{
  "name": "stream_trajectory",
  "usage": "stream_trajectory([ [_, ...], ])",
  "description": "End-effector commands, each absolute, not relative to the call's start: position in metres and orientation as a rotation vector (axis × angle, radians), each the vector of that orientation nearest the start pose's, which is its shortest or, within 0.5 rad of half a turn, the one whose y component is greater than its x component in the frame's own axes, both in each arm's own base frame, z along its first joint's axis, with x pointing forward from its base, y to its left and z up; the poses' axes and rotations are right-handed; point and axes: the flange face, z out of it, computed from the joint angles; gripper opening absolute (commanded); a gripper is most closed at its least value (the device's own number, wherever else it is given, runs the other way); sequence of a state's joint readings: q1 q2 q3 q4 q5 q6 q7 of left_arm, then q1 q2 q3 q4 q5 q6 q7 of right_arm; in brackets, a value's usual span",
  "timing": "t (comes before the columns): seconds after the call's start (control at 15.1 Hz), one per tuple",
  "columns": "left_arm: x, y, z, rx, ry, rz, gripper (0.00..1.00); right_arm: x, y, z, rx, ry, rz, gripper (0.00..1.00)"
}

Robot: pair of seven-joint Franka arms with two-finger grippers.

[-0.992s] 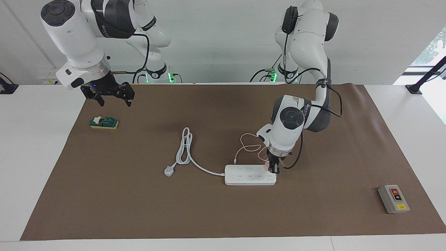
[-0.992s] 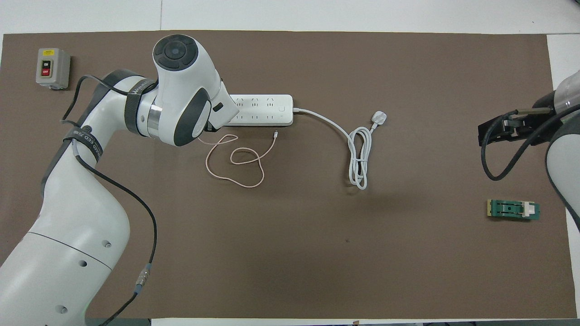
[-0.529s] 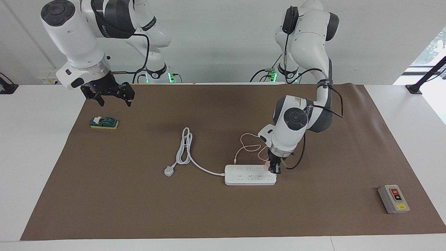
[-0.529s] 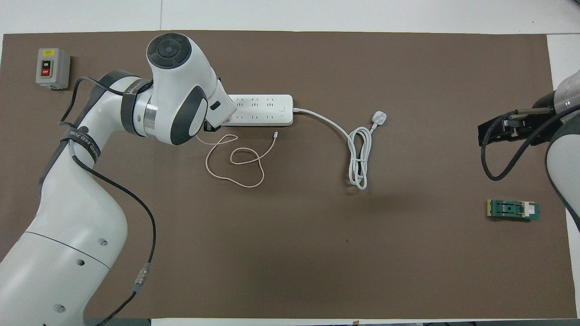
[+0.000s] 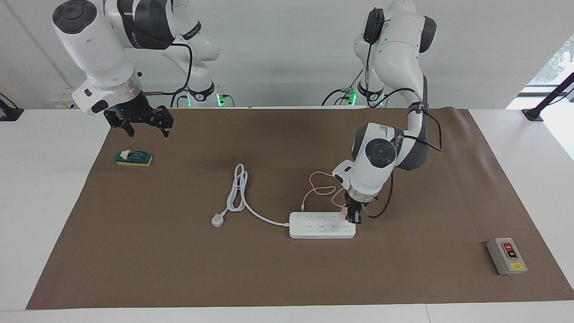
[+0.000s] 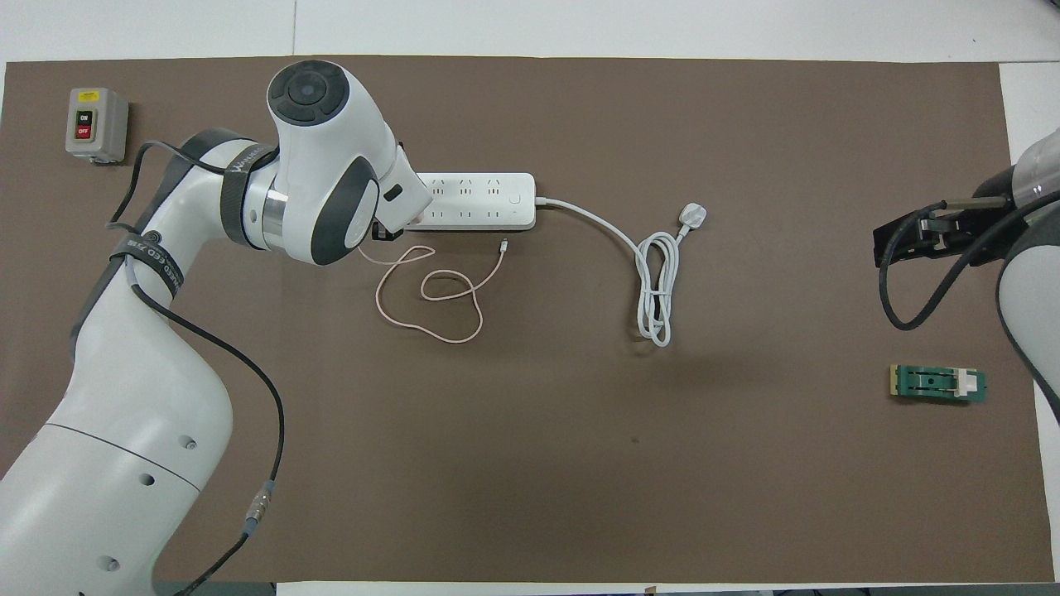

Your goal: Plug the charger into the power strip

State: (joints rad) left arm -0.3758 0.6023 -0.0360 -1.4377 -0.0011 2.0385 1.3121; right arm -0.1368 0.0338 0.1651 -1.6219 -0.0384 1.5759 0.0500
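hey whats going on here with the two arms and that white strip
The left tool is shut on the small pink charger and holds it down at the end of the power strip toward the left arm's end of the table; whether it is fully seated cannot be told. The charger's thin pink cable lies looped nearer the robots. The right tool waits open, raised off to the side of the green block.
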Motion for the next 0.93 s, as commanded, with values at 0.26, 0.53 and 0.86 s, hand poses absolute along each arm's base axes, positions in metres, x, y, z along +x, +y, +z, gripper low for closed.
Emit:
stream_trajectory([
  [0.26,0.669,-0.269,0.312,-2.106,2.367,-0.071,0.95,0.554,0.009,0.584,-3.158,0.057,0.127,1.0],
  [0.53,0.67,-0.265,0.312,-2.137,2.358,-0.081,1.0,0.554,0.009,0.584,-3.159,0.057,0.125,1.0],
  [0.86,0.67,-0.266,0.321,-2.179,2.335,-0.104,1.0,0.554,0.009,0.584,-3.159,0.057,0.125,1.0],
])
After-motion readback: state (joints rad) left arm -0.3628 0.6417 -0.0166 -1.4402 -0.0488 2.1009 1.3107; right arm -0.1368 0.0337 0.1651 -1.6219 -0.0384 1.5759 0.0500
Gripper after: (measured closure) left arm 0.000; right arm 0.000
